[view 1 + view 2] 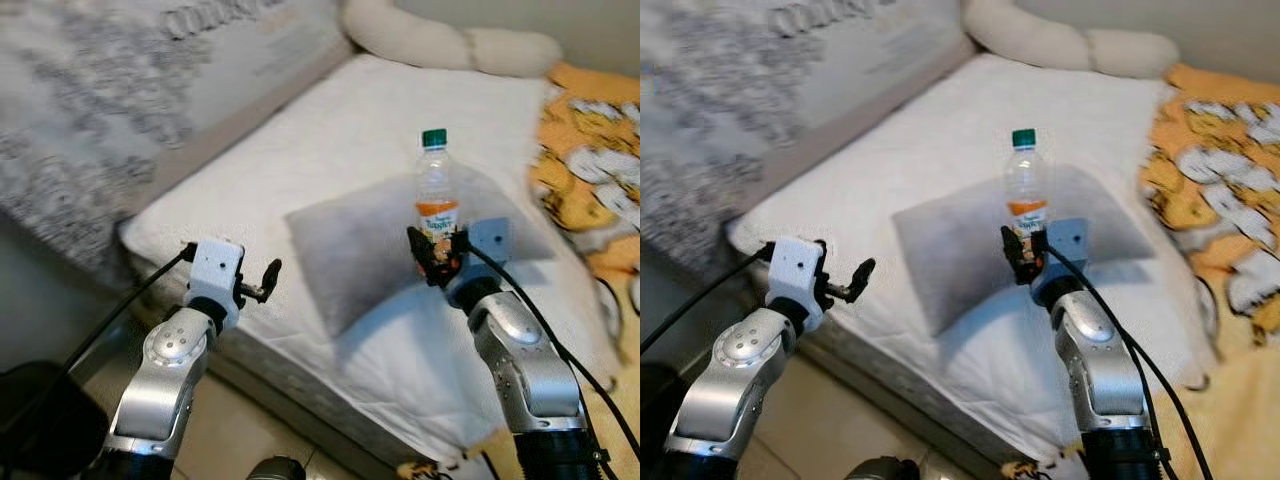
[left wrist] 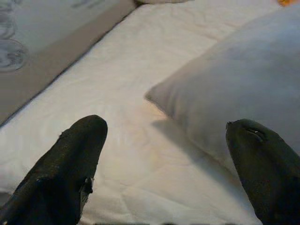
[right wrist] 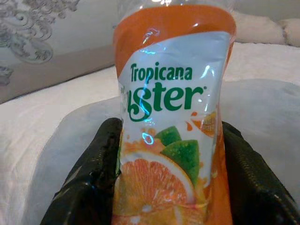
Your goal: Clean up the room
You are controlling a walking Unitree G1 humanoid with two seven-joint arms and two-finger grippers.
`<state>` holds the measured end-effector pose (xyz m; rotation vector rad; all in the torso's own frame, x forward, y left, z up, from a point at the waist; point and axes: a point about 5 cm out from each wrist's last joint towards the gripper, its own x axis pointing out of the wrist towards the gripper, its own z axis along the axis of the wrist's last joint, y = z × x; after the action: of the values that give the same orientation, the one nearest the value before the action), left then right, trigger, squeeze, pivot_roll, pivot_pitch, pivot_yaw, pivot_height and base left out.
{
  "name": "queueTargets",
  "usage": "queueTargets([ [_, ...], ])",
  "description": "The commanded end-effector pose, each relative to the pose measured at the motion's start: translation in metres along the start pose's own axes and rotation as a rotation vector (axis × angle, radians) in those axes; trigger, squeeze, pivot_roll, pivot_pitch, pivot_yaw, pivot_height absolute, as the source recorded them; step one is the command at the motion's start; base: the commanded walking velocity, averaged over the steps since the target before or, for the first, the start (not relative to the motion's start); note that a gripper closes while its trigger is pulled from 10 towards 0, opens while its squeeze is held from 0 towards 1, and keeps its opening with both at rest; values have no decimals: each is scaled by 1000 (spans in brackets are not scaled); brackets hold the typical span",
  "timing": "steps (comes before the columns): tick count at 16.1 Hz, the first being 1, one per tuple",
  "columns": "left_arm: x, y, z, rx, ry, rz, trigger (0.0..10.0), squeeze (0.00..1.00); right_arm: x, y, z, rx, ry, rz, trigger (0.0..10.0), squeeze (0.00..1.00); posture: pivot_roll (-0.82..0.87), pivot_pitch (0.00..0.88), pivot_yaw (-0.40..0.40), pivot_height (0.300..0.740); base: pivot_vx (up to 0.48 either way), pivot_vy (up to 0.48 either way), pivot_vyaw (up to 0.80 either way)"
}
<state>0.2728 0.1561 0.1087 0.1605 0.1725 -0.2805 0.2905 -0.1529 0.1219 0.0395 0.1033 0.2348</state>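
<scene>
Tropicana Twister bottle [image 1: 437, 195]: upright, apparently empty, light, thin-walled, slick. Right gripper [image 1: 437, 252] clenches its labelled lower body over the grey pillow [image 1: 350, 250]; left gripper [image 1: 262, 283] released.

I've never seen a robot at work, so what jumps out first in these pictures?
An upright bottle with a green cap and an orange label, clamped low down in the right tool above a grey pillow. The pillow lies on a white bed. The left tool hangs open at the bed's near edge, holding nothing.
</scene>
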Motion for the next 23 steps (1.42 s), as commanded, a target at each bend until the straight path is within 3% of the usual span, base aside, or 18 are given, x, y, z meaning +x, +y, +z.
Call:
queueTargets([
  [1,3,5,2,16,-1,22,10000,0,4,4,2,12,-9,-1,10000,0,-10,0,78,740,0,0,788],
  [6,8,12,6,-80,9,88,10000,0,6,9,-2,29,7,-4,10000,0,14,0,67,740,0,0,788],
  [7,8,9,5,-44,17,52,10000,0,6,12,-3,35,12,5,10000,0,7,0,77,740,0,0,788],
  [10,11,19,8,-19,10,144,10000,0,7,13,-6,33,35,9,10000,0,11,0,79,740,0,0,790],
  [13,11,21,9,-2,1,157,10000,0,6,10,-9,76,44,-9,10000,0,17,0,78,740,0,0,790],
  [18,9,18,10,-12,-14,141,10000,0,4,10,-13,35,72,-21,10000,0,23,0,77,740,0,0,767],
  [23,8,18,9,-14,-25,111,10000,0,5,16,-13,78,73,37,10000,0,22,0,75,740,0,0,705],
])
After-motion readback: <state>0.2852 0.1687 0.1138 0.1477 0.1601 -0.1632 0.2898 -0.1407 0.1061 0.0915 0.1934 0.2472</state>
